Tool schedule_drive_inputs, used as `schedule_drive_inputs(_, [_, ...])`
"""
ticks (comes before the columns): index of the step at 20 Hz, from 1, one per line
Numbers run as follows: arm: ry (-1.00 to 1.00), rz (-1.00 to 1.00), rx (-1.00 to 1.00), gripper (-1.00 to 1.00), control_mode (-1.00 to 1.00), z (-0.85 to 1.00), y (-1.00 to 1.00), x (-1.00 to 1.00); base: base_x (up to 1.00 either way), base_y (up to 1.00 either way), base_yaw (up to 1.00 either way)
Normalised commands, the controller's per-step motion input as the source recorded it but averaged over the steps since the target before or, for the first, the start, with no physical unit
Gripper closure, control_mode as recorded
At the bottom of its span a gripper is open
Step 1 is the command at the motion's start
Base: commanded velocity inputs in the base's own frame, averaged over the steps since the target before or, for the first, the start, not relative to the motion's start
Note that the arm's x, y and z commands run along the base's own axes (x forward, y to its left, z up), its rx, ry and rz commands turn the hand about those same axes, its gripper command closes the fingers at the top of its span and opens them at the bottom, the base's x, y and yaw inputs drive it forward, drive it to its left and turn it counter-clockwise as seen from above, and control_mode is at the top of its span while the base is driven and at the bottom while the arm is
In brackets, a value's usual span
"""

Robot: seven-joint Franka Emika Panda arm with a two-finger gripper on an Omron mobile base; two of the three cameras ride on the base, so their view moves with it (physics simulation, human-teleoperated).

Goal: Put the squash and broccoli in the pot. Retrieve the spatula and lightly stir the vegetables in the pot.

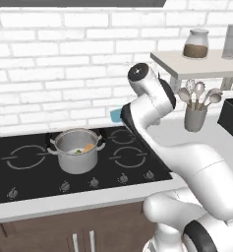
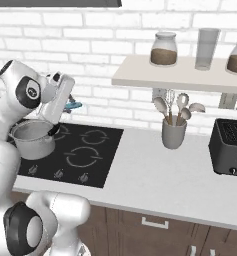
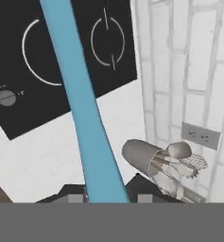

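Spatula (image 3: 82,118) sits clamped between the narrow jaws of the pincer (image 3: 106,191), raised above the stove (image 1: 34,172) to the right of the pot (image 1: 77,150). Squash (image 1: 89,147) and broccoli (image 1: 78,151) already lie inside the pot. Risk: the long blue handle may swing into the pot rim on the way over, or slip from the thin grip while stirring.
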Motion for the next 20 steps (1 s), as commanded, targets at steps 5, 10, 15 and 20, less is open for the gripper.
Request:
schedule_drive_inputs(5, [-0.2,0.23,-0.3,1.0,-1.0,0.31,1.0,0.11,0.0,0.0,0.0])
schedule_drive_inputs(10, [-0.05,0.13,-0.32,1.0,-1.0,0.04,0.86,0.5,0.0,0.0,0.0])
schedule_drive_inputs(15, [0.04,0.08,-0.49,1.0,-1.0,-0.19,0.43,0.57,0.0,0.0,0.0])
schedule_drive_inputs(20, [0.13,0.13,-0.37,1.0,-1.0,-0.24,0.88,0.27,0.0,0.0,0.0])
